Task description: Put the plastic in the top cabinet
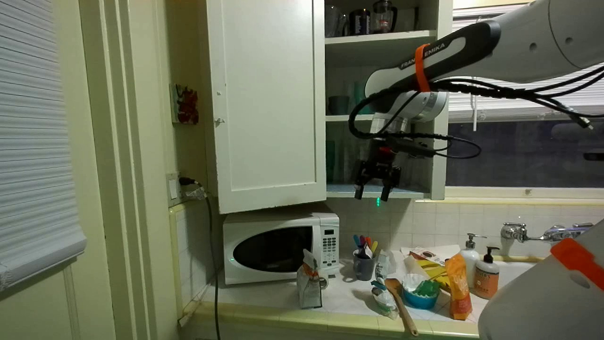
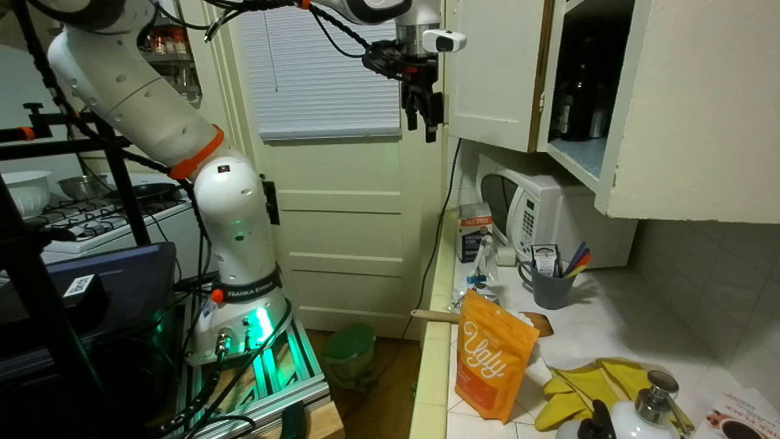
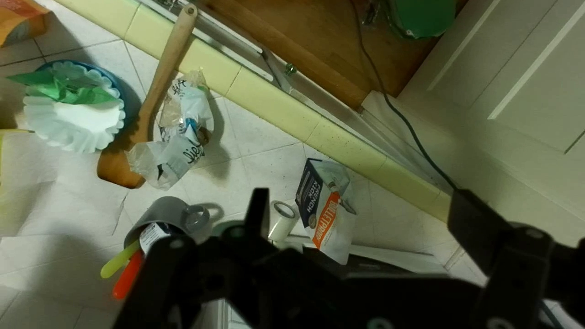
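Observation:
A crumpled clear plastic bag with dark print (image 3: 185, 137) lies on the counter beside a wooden spatula in the wrist view. It also shows in both exterior views (image 1: 384, 300) (image 2: 477, 297). The white top cabinet (image 1: 271, 104) has its flat door swung open, with glassware on several shelves. The open door also shows in an exterior view (image 2: 496, 73). My gripper (image 1: 372, 192) is open and empty, fingers down, in front of the cabinet's lowest shelf and well above the counter. It also shows in an exterior view (image 2: 421, 127) and the wrist view (image 3: 363, 208).
A white microwave (image 1: 283, 245) stands under the cabinet door. On the counter are a coffee bag (image 1: 310, 287), a grey mug with utensils (image 1: 363, 268), the wooden spatula (image 1: 401, 307), a blue bowl (image 1: 419, 301), an orange pouch (image 2: 493, 360) and soap bottles (image 1: 486, 274).

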`<control>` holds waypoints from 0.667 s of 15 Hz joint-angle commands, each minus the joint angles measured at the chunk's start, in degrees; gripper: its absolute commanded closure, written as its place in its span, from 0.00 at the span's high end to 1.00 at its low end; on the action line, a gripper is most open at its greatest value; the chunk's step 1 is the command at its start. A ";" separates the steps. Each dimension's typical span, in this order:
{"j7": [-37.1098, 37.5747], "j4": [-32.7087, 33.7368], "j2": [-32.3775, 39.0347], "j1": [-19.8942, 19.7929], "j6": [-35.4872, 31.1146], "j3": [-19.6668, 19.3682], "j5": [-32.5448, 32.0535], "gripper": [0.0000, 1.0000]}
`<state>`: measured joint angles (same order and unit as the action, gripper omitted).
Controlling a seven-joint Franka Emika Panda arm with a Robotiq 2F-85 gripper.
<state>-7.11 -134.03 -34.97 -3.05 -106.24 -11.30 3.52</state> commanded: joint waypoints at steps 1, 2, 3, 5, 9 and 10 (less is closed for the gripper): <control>-1.01 -2.54 0.35 -2.04 -4.65 0.81 -1.68 1.00; -0.19 -3.27 0.89 -2.98 -5.60 1.31 -3.32 1.00; -0.29 -3.94 1.35 -3.37 -6.17 1.23 -4.10 1.00; -1.05 -5.41 3.05 -3.84 -8.19 0.67 -5.25 1.00; -1.50 -8.14 7.15 -5.24 -15.06 -0.62 -6.36 1.00; -1.66 -8.53 8.24 -5.59 -16.09 -0.91 -6.40 1.00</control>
<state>-7.43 -140.92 -29.48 -7.42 -118.63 -11.35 -2.13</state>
